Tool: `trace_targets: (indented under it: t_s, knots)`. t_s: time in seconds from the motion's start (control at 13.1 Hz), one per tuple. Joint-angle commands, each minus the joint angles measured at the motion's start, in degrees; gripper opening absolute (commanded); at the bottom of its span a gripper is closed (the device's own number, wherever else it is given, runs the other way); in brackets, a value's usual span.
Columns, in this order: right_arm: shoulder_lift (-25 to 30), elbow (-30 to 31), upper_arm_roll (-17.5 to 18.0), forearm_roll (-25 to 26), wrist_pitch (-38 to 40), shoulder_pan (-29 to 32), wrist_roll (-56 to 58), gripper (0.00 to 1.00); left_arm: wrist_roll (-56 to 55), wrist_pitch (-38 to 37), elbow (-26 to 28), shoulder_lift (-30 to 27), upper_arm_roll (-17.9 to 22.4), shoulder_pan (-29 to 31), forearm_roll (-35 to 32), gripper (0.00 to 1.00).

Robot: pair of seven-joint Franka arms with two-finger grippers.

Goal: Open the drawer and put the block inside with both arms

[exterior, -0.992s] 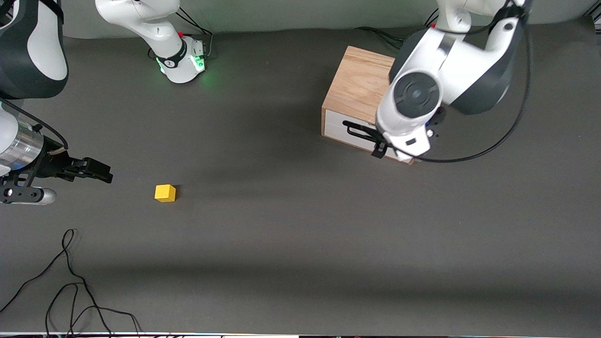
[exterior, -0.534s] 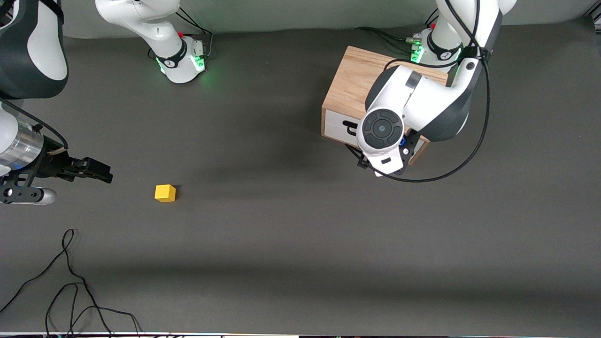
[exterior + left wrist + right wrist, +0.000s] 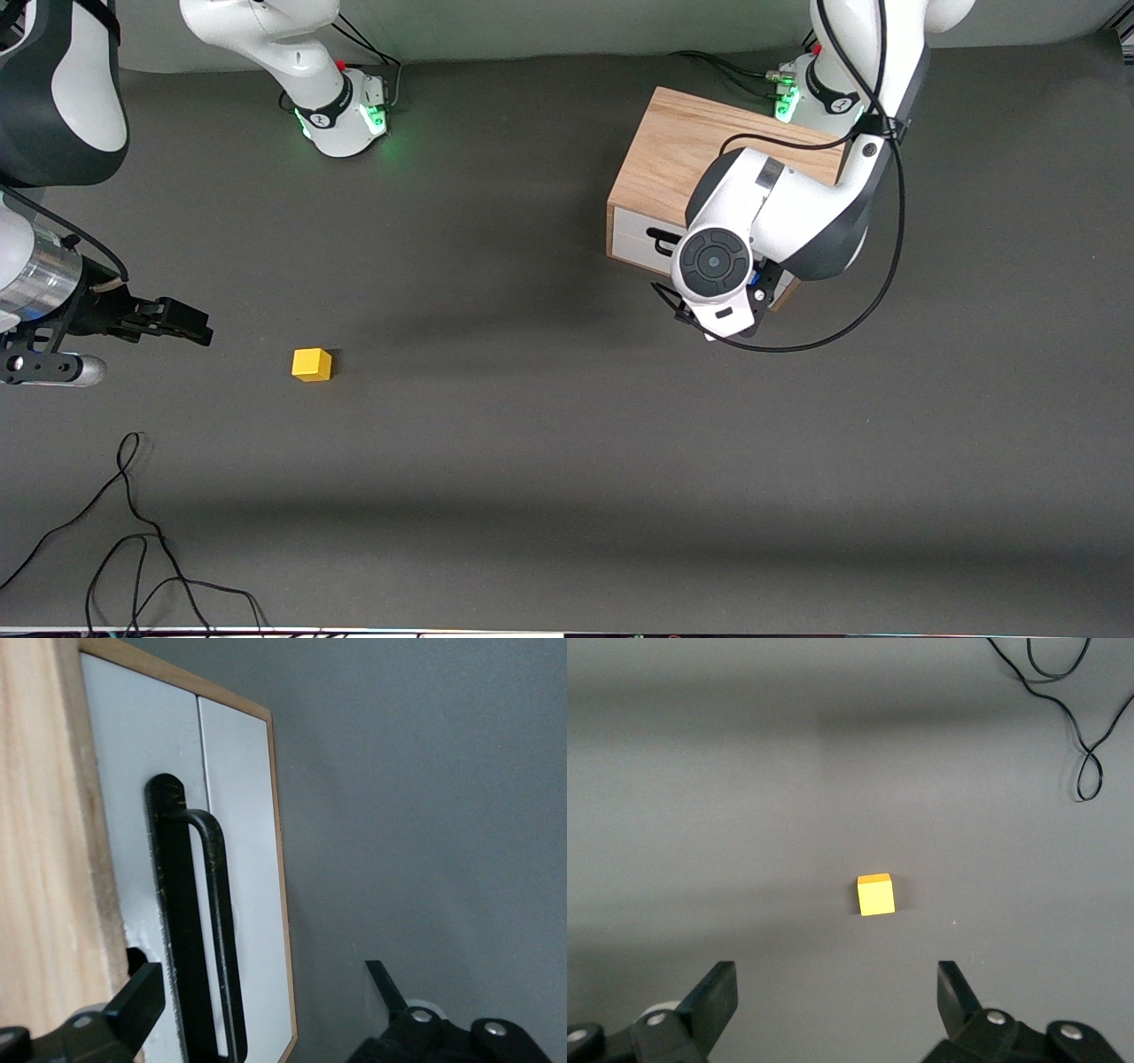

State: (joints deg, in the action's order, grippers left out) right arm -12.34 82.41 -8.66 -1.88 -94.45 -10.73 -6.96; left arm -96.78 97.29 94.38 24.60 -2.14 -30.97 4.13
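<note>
The light oak box (image 3: 673, 151) stands near the left arm's base. Its drawer (image 3: 631, 237) is shut, the white front flush with the box. The black bar handle (image 3: 190, 930) runs along the panel (image 3: 244, 859). My left gripper (image 3: 261, 979) is open in front of the drawer, with the handle between its fingers and nothing gripped. In the front view the left wrist (image 3: 716, 266) hides part of the handle. The yellow block (image 3: 312, 364) sits on the table toward the right arm's end and also shows in the right wrist view (image 3: 875, 895). My right gripper (image 3: 190, 323) is open, empty, apart from the block.
Loose black cable loops (image 3: 133, 532) lie on the table near the front camera at the right arm's end, also showing in the right wrist view (image 3: 1085, 726). The left arm's own cable (image 3: 886, 266) hangs beside the box. Green-lit bases (image 3: 350, 115) stand along the back.
The left arm has swung down and across the box, bringing its wrist lower in front of the drawer handle. The right arm and the block have not moved.
</note>
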Motion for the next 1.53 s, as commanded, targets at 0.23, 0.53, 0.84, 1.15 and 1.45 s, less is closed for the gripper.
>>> trace_targets:
  t_s: [0.23, 0.53, 0.84, 1.15, 1.45]
  knots:
    - [0.3, -0.3, 0.0, 0.8, 0.4, -0.2, 1.1, 1.00, -1.0, 3.0, 1.5, 2.3, 0.6, -1.6, -0.4, 1.00]
    - [0.4, -0.2, 0.0, 0.8, 0.4, -0.2, 1.1, 1.00, -1.0, 3.4, 1.6, 4.0, 0.6, -1.6, -0.5, 1.00]
    - [0.4, -0.4, 0.1, 0.8, 0.4, -0.3, 0.9, 1.00, -1.0, 3.4, 1.9, 4.6, 0.6, -1.6, -0.5, 1.00]
    - [0.3, -0.3, 0.1, 0.8, 0.4, -0.2, 0.8, 1.00, -1.0, 4.6, 1.9, 5.5, 0.7, -1.6, -0.8, 1.00]
    - [0.3, -0.4, 0.2, 0.8, 0.4, -0.2, 0.8, 1.00, -1.0, 6.3, 1.5, 5.9, 0.7, -1.5, -0.8, 1.00]
